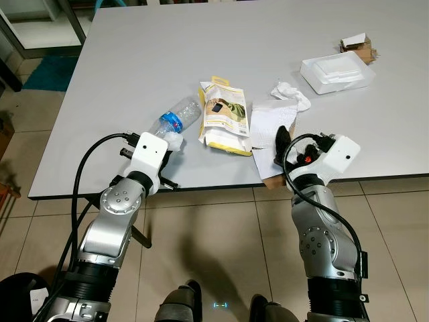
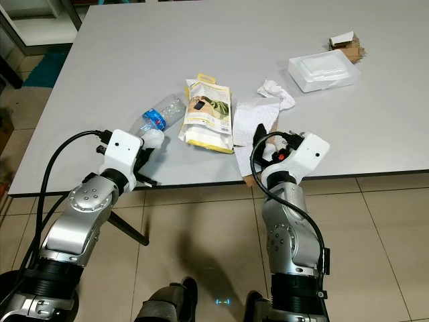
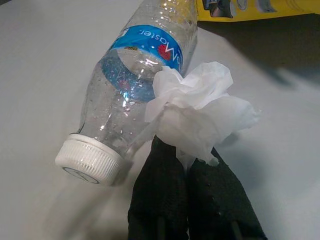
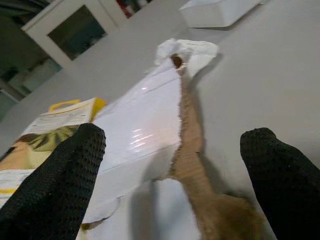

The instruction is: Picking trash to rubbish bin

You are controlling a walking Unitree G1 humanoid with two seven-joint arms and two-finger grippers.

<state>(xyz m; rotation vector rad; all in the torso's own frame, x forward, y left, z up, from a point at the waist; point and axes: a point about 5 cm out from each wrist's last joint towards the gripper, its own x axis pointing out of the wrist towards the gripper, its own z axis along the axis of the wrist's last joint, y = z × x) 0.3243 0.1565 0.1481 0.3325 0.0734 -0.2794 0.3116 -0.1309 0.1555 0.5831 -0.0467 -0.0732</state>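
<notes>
A clear plastic bottle (image 3: 135, 85) with a blue label lies on the grey table (image 1: 201, 40) near its front edge. My left gripper (image 3: 187, 172) is shut on a crumpled white tissue (image 3: 197, 112) that touches the bottle's side. My right gripper (image 4: 174, 135) stands open at the table's front edge, one finger on each side of a torn white card sheet (image 1: 268, 124) with a brown underside (image 4: 187, 125). A yellow and white packet (image 1: 224, 114) lies between the bottle and the sheet.
Behind the sheet lies another crumpled tissue (image 1: 289, 92). A white foam tray (image 1: 335, 72) and a small cardboard box (image 1: 358, 45) sit at the back right. Tiled floor lies below the table edge, with a dark round object (image 1: 17, 295) at my lower left.
</notes>
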